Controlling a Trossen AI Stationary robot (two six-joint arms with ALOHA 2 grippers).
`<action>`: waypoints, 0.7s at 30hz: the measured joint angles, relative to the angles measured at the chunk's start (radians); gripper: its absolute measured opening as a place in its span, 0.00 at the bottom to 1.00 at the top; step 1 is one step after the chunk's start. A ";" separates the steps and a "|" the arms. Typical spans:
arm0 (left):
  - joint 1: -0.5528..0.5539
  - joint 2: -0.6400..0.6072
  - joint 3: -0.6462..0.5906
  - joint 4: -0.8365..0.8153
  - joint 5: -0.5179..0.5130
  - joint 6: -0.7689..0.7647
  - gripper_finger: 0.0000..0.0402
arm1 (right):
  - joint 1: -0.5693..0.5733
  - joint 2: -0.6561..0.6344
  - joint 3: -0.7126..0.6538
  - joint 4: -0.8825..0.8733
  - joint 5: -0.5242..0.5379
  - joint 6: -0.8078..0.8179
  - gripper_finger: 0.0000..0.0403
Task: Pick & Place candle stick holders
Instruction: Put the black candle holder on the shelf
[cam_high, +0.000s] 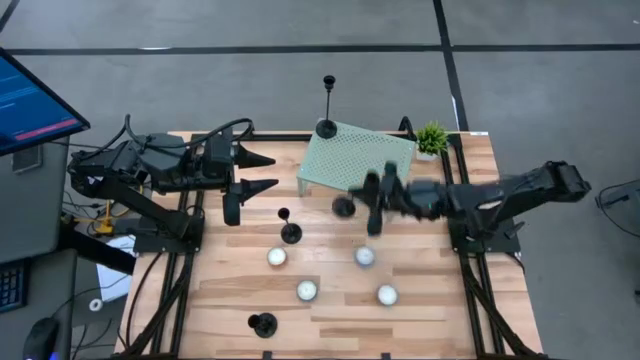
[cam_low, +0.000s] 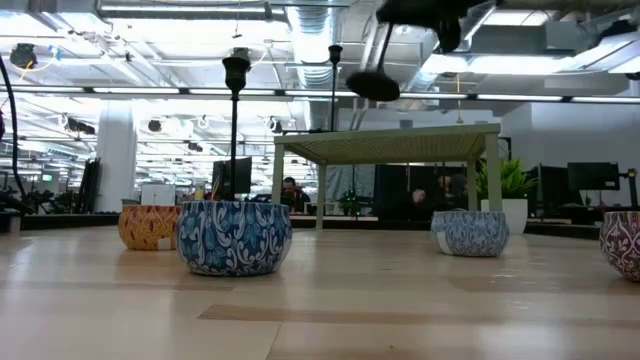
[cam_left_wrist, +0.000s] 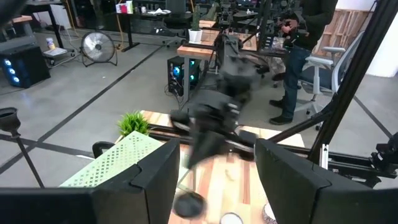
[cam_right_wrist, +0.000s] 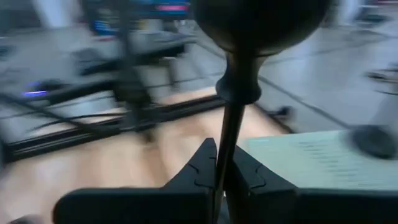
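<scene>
My right gripper (cam_high: 372, 203) is over the table's middle, just near of the pale green perforated stand (cam_high: 355, 160), and is shut on a black candle stick holder (cam_high: 345, 207). That holder also shows high up in the low view (cam_low: 378, 85). A second, tall holder (cam_high: 327, 128) stands by its base on the stand's far left corner. A third holder (cam_high: 290, 233) and a fourth (cam_high: 263, 324) stand on the table by their bases. My left gripper (cam_high: 265, 172) is open and empty at the left, level with the stand. My right gripper pinches the holder's thin stem (cam_right_wrist: 222, 163) between its two fingers. The stem sticks out beyond the fingertips to a collar and the candle cup (cam_right_wrist: 261, 22) at its top end. The holder is lifted clear of the table and tilted, its base toward the table's left.
Several white tealights in patterned tins lie on the near half of the table (cam_high: 277, 257) (cam_high: 365, 257) (cam_high: 306, 291) (cam_high: 387, 295). A small potted plant (cam_high: 432, 138) stands at the stand's far right corner. A person stands in the room beyond the table (cam_left_wrist: 298, 50).
</scene>
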 joint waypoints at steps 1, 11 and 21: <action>0.000 0.000 0.000 0.000 0.000 0.000 0.52 | -0.040 -0.001 0.019 -0.029 -0.001 -0.009 0.00; 0.000 0.000 0.000 0.004 -0.001 -0.004 0.52 | -0.280 0.148 0.313 -0.263 -0.096 -0.125 0.00; 0.000 0.000 0.000 0.005 -0.001 0.000 0.52 | -0.364 0.403 0.498 -0.278 -0.206 -0.172 0.00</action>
